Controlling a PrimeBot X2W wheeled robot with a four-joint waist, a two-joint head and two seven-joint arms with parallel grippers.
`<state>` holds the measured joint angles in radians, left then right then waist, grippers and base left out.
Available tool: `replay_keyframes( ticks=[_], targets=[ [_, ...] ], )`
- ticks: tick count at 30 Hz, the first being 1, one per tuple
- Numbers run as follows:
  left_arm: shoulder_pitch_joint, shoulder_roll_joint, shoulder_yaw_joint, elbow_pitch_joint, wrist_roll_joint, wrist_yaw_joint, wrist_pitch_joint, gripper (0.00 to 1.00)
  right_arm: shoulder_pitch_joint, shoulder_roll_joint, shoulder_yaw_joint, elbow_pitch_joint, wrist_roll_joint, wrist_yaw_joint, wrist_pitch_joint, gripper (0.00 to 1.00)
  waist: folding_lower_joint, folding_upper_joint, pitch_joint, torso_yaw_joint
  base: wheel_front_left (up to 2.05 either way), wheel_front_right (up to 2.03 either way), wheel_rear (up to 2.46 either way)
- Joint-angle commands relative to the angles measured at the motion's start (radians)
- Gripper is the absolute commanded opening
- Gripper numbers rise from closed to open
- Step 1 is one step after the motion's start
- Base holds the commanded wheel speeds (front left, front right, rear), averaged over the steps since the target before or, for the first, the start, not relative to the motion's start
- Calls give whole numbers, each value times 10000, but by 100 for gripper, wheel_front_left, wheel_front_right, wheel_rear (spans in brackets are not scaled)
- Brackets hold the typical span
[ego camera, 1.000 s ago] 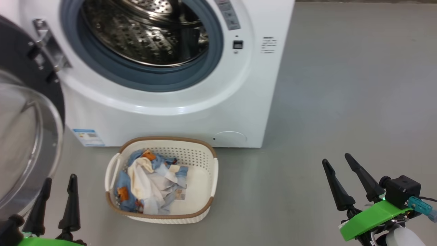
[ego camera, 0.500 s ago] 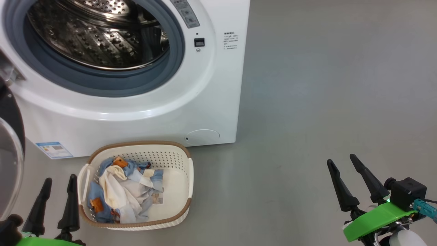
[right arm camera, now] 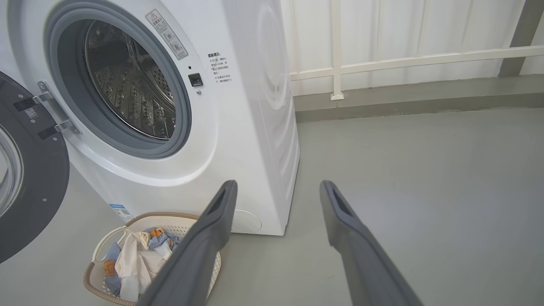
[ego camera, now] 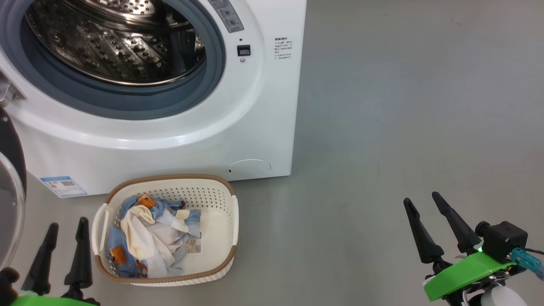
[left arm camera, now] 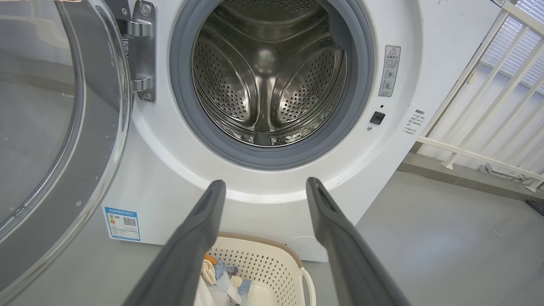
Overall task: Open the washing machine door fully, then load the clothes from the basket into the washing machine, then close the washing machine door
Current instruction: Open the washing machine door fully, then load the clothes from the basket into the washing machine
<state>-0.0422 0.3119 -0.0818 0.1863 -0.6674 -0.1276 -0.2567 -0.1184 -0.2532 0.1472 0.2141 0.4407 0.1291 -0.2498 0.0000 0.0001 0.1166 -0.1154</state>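
Grey floor (ego camera: pixel 382 127) before the washing machine (ego camera: pixel 170 144), door (ego camera: pixel 10 148) swung wide: we note the clothes (ego camera: pixel 148 233) heaped in the basket (ego camera: pixel 170 177) just right of our spread, empty left tool (ego camera: pixel 68 223), well apart from the spread right tool (ego camera: pixel 421 197), so the left arm is nearer.

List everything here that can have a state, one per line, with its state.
washing machine door: swung wide open on its hinge.
washing machine: opening uncovered.
drum: empty.
basket: upright in front of the washing machine, part filled.
clothes: heaped in the basket, none loaded yet.
left gripper: open, holding nothing.
right gripper: open, holding nothing.
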Motion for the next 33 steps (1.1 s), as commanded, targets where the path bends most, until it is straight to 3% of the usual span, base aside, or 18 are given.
replay_keyframes(
  ticks=[1,19,33],
  targets=[
    [-263,352,318,-169,-87,-30,-51,100,30,-101,174,-267,-72,16,-120,100,0,-1,-7,15,18,-67,49],
    [-413,583,-20,-189,-117,-31,-51,100,-58,-120,285,-303,-78,16,-120,100,0,-1,110,37,74,-146,72],
    [-606,452,-161,18,313,-31,-51,100,-171,120,221,-358,-198,16,-120,100,0,-1,429,109,26,-26,0]
  ],
)
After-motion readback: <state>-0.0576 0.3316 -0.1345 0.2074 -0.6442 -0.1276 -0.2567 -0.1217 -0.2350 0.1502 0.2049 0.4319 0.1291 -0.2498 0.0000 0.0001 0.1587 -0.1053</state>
